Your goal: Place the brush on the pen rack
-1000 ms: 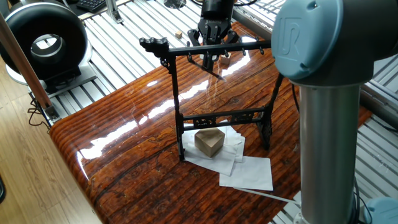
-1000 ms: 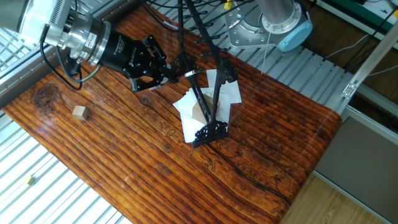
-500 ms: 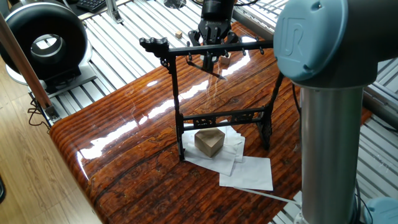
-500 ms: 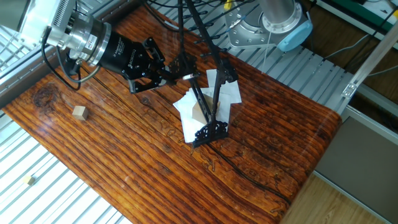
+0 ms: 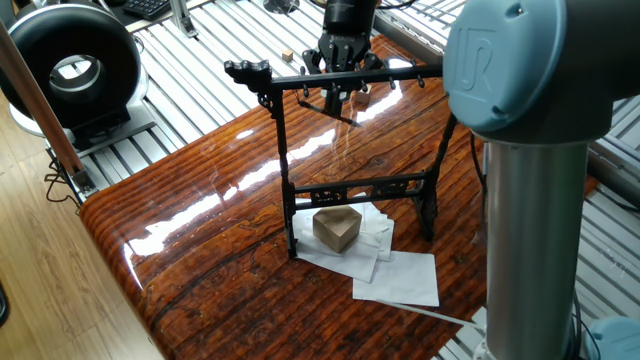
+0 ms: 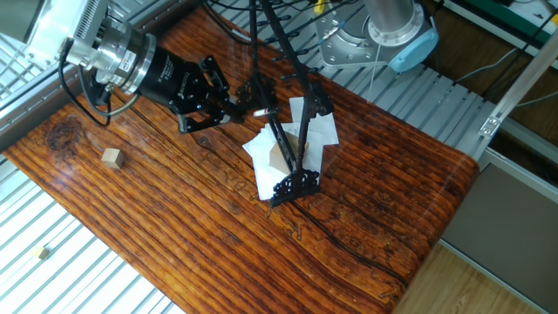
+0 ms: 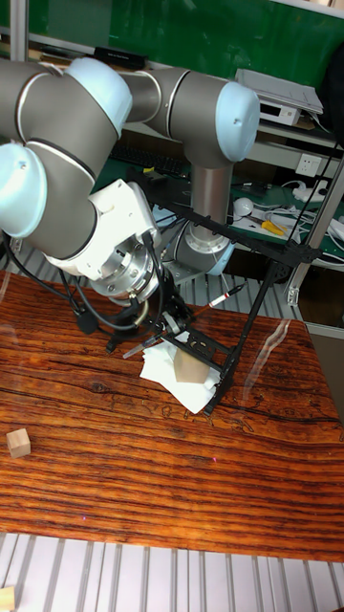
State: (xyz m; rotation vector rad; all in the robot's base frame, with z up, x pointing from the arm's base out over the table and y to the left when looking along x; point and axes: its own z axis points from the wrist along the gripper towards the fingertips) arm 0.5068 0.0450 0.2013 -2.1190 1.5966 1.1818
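At the pincer (image 6: 225, 105), the two fingers appear drawn together on the dark shaft of the brush (image 6: 253, 110), though the contact itself is too small to confirm. The brush juts forward from the tips toward the pen rack (image 6: 288, 148). In one fixed view it shows as a thin slanted line just below the crossbar.

Change noted: over the last second the pincer has drawn back slightly from the rack. The brush's pale end has shifted with it rather than staying at the pegs. Judgement: the brush is not yet hung, and this looks like a small correction of approach rather than a release and retreat.

Just beyond the tips, the crossbar with its row of pegs is level and the frame stands upright on the surface (image 6: 174, 218). Below and beyond the pincer, a wooden block (image 5: 337, 228) sits on paper sheets (image 5: 400, 280) between the rack's feet. Neither obstructs the pegs.
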